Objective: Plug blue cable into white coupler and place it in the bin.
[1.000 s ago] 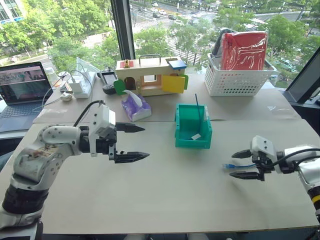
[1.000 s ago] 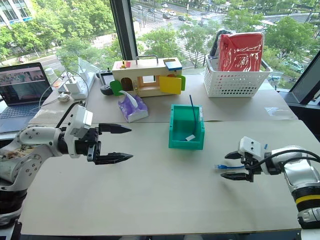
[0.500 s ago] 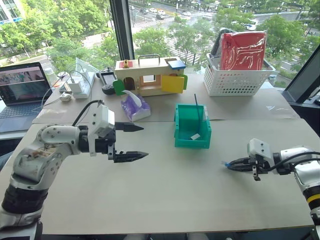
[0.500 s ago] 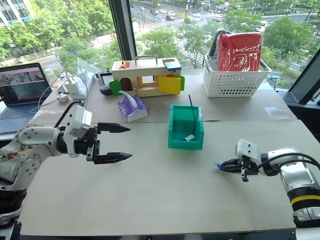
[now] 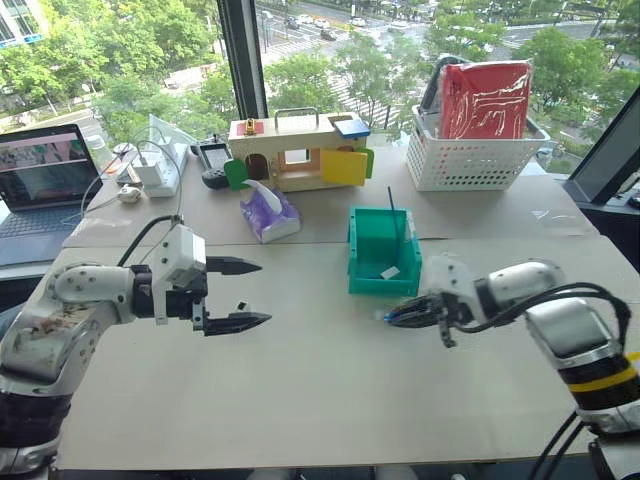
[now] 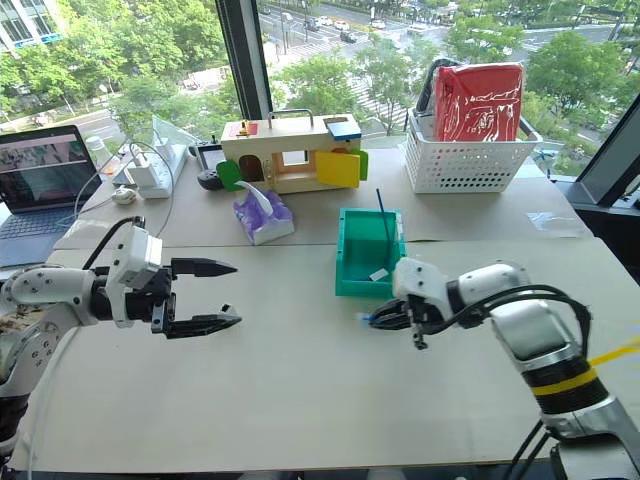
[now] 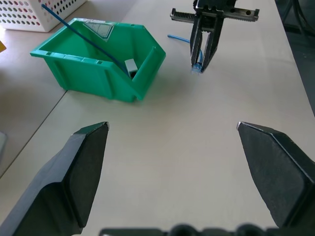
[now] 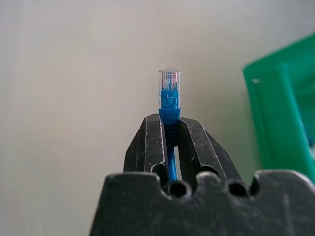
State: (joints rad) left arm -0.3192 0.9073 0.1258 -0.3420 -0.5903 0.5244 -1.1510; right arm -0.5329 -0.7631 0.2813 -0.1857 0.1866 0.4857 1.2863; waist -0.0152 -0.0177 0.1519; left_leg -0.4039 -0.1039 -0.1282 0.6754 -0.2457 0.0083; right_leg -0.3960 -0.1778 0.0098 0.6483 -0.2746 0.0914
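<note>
**Cable gripped, coupler next**

My right gripper (image 6: 378,319) is clamped on the blue cable (image 8: 169,101) just behind its clear plug, hovering over the table (image 5: 330,400) beside the bin (image 5: 384,252). My left gripper (image 5: 238,294) hangs wide apart, empty. The white coupler (image 7: 130,66) seems to lie on the table by my left gripper. I'd fetch it with the left, socket facing the plug, then push straight in.
</note>
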